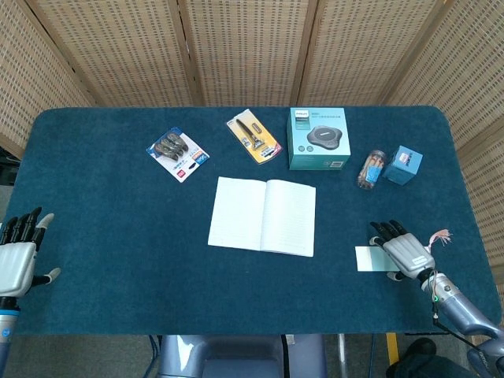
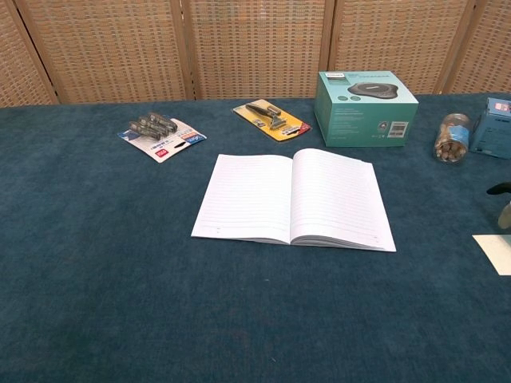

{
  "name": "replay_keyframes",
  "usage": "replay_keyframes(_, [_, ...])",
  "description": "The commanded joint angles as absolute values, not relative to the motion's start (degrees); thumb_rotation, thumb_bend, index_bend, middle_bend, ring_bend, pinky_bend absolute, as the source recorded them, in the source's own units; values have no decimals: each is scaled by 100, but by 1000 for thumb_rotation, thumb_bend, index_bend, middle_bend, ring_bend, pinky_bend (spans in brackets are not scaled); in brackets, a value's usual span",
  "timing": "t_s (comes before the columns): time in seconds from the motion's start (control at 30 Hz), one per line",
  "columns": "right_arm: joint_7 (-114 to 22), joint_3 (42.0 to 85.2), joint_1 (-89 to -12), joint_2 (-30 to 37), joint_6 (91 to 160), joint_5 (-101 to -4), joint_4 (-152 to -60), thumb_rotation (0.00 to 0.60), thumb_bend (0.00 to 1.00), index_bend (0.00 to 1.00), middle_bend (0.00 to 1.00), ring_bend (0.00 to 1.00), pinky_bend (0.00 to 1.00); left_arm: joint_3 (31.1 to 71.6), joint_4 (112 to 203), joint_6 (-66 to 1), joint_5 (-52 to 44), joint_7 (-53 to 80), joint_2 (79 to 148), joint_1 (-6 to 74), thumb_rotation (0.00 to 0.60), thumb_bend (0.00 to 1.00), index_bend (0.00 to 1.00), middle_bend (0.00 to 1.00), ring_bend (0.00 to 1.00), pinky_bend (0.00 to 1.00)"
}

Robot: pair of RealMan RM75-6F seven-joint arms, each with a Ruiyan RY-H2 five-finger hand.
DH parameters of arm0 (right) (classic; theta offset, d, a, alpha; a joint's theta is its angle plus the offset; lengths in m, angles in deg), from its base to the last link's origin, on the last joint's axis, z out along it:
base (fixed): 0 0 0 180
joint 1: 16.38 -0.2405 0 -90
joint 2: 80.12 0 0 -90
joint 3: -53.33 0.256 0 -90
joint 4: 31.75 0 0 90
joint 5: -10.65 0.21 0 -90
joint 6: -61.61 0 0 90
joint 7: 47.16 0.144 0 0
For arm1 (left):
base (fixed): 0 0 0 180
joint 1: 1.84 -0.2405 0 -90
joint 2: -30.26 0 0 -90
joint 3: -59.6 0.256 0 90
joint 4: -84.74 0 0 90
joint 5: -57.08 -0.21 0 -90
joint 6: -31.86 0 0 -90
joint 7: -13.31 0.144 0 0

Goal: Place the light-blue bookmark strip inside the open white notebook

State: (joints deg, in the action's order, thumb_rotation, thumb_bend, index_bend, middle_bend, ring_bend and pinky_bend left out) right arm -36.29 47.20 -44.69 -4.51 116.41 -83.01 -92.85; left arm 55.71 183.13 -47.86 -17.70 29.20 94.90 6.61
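The light-blue bookmark strip [image 1: 368, 258] lies flat on the blue tablecloth [image 1: 118, 236] near the front right edge, well apart from the open white notebook [image 1: 263, 216], which sits in the middle with both lined pages showing. The right hand [image 1: 403, 250] hovers over the strip's outer end, its dark fingertips [image 1: 383, 229] spread and pointing toward the notebook; it seems to be holding nothing, though from the head view I can't tell whether the palm is touching the paper. In the chest view only a corner of the strip [image 2: 497, 251] and a sliver of the hand show at the right border. The left hand [image 1: 19, 256] waits open at the front left corner, fingers apart, empty.

That strip looks like thin card or paper: very light, bendy, lying tight against the cloth. I'd judge it awkward to lift straight off. Better to pinch one short end between thumb and finger, or slide it until an edge rises, then carry it gently so it doesn't crease or flutter away
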Motion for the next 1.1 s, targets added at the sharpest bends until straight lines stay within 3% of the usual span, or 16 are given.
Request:
replay_keyframes(0.03, [-3625,4697,-4468,-386,11649,-8321,-9205,600,0,254,0,0,0,5574,18316,-4785,-1770,2921,9489,658,600,0,0,0,0,0])
replay_keyframes(0.53, [-3744,4677,-4560,-266,11417,-8222,-9079,600,0,280,0,0,0,5578,18316,-4753,-1759,2936,9492,675,600,0,0,0,0,0])
replay_keyframes(0.77, [-3699,4687,-4506,-170,11680,-8283,-8972,600,0,551,0,0,0,5588,18320,-4739,-1768,2925,9487,679,600,0,0,0,0,0])
replay_keyframes(1.1, [-3604,4654,-4457,-185,12020,-8421,-8941,600,0,609,0,0,0,5592,18327,-4730,-1772,2907,9468,683,600,0,0,0,0,0])
